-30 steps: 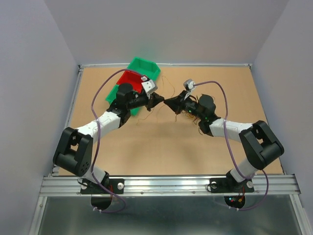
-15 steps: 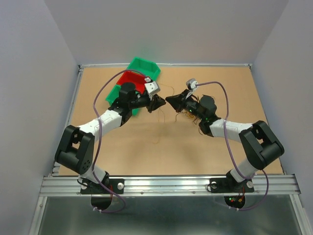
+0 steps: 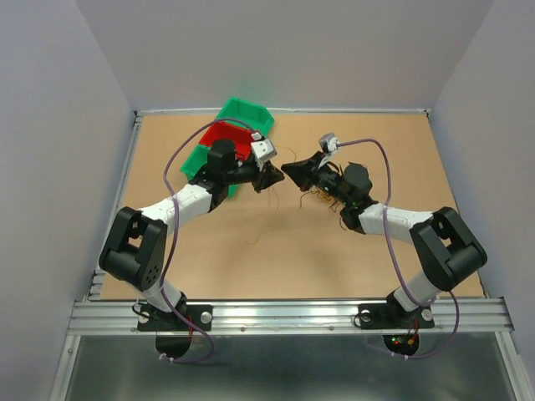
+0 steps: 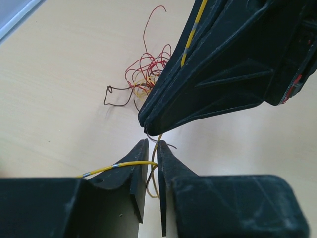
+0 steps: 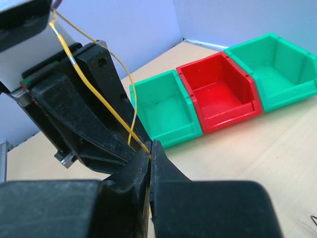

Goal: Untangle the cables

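Fingertips (image 5: 166, 166) of right gripper (image 5: 150, 151) pressed tight together, yellow cable (image 4: 130, 163) pinched at very tip. Left gripper (image 4: 152, 146) held a little open, narrow gap seen between fingers. Same yellow cable laid over one finger and passed down through gap. Both gripper tips nearly touching, above table (image 4: 59, 74). Loose clump of red, yellow and brown cables (image 4: 147, 74) lying on table just behind. Farther off, red bin (image 5: 218, 89) set between two green bins (image 5: 166, 106).

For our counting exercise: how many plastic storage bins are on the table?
3, side by side in a row: near green plastic bin, red plastic bin in the middle, far green plastic bin.
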Motion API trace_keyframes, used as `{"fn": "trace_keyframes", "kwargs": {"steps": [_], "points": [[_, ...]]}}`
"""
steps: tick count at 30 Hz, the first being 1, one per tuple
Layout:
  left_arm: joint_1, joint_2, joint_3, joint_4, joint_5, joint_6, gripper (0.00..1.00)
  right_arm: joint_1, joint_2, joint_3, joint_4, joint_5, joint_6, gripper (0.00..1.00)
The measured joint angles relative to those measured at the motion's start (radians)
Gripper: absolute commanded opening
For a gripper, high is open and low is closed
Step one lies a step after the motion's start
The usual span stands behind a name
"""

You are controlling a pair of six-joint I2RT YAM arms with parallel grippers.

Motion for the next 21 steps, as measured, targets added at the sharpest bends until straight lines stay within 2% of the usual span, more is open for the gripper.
{"fn": "trace_keyframes", "kwargs": {"steps": [1,4,8,9,10,15,16,19,21], "points": [[0.0,0.001,0.0,-0.002,-0.001,0.001,0.0,0.0,0.0,0.0,0.005,-0.005,0.001,0.01],[0.0,0.002,0.006,-0.013,-0.003,0.006,0.0,0.0,0.0,0.0,0.01,-0.01,0.006,0.01],[-0.002,0.003,0.017,-0.023,-0.022,0.007,0.0,0.0,0.0,0.0,0.012,0.007,0.018,0.07],[-0.003,0.003,0.021,-0.029,-0.027,0.007,0.0,0.0,0.0,0.0,0.012,0.031,0.024,0.1],[-0.004,0.003,0.027,-0.039,-0.031,0.008,0.0,0.0,0.0,0.0,0.011,0.056,0.033,0.2],[-0.006,0.006,0.103,-0.155,-0.034,0.056,0.0,0.005,0.0,0.0,0.012,0.17,0.065,0.23],[-0.01,0.007,0.12,-0.183,-0.033,0.071,0.0,0.006,0.001,0.0,0.012,0.194,0.074,0.27],[-0.027,0.014,0.169,-0.262,-0.04,0.13,0.0,0.006,0.0,-0.01,0.02,0.263,0.088,0.28],[-0.059,0.014,0.175,-0.308,-0.045,0.173,0.0,0.006,0.0,-0.032,0.023,0.322,0.092,0.33]]}}
